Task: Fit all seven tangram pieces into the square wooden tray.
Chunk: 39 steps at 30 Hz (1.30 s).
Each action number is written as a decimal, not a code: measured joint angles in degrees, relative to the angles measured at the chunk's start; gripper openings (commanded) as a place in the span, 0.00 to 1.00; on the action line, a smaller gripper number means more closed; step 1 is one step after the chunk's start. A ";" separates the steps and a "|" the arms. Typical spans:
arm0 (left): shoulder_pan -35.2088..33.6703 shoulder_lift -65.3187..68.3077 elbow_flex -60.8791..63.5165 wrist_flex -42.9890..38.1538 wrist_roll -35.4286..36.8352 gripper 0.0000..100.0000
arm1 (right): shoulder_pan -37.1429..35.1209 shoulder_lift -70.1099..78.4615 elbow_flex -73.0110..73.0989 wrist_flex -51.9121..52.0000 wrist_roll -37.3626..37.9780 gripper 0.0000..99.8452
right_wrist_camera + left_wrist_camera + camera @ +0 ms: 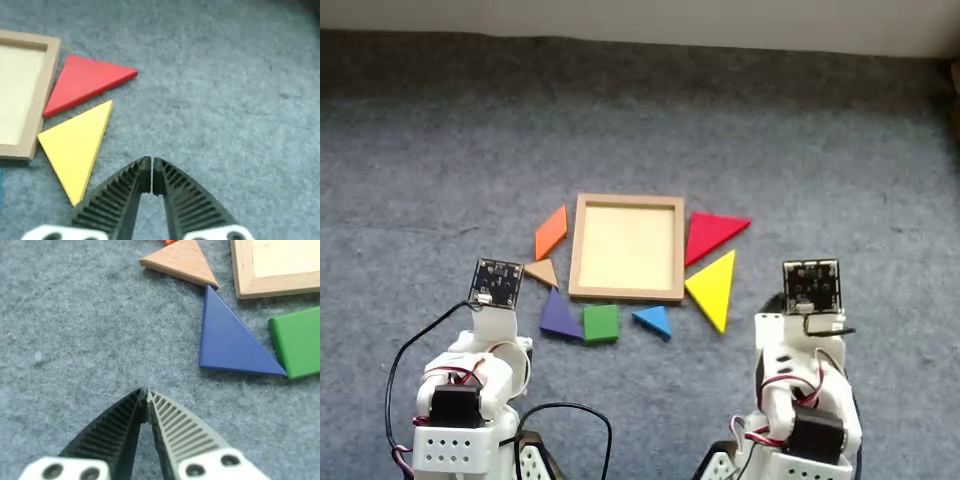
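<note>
The square wooden tray [626, 292] lies mid-table with nothing in it; its corner appears in both wrist views [260, 287] [37, 110]. Around it lie an orange piece [550, 232], a tan triangle [542, 272] [181, 262], a blue-violet triangle [558, 316] [227, 342], a green square [601, 323] [299, 341], a small blue triangle [653, 319], a red triangle [712, 235] [85, 82] and a yellow triangle [713, 287] [75, 145]. My left gripper [146, 392] is shut and holds nothing, over carpet short of the blue-violet triangle. My right gripper [151, 161] is shut, beside the yellow triangle.
Grey carpet [820, 150] covers the table on all sides of the tray. Both arm bases [470, 400] [805, 400] stand at the near edge with loose cables [570, 415]. A pale wall strip [640, 20] runs along the far edge.
</note>
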 measured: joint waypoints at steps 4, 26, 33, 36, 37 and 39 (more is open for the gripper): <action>0.00 0.00 0.00 0.00 0.00 0.01 | -3.16 0.00 -2.90 0.00 0.18 0.06; 0.00 0.00 0.00 0.00 0.00 0.01 | -16.35 47.21 -26.02 -0.53 -12.92 0.31; 0.00 0.00 0.00 0.00 0.00 0.01 | -20.92 69.01 -33.49 -1.05 -26.02 0.37; 0.00 0.00 0.00 0.00 0.00 0.01 | -22.95 76.84 -37.27 -1.05 -26.46 0.37; 0.00 0.00 0.00 0.00 0.00 0.01 | -23.21 79.21 -38.59 -1.05 -26.46 0.37; 0.00 0.00 0.00 0.00 0.00 0.01 | -23.30 83.78 -41.23 -1.05 -26.73 0.37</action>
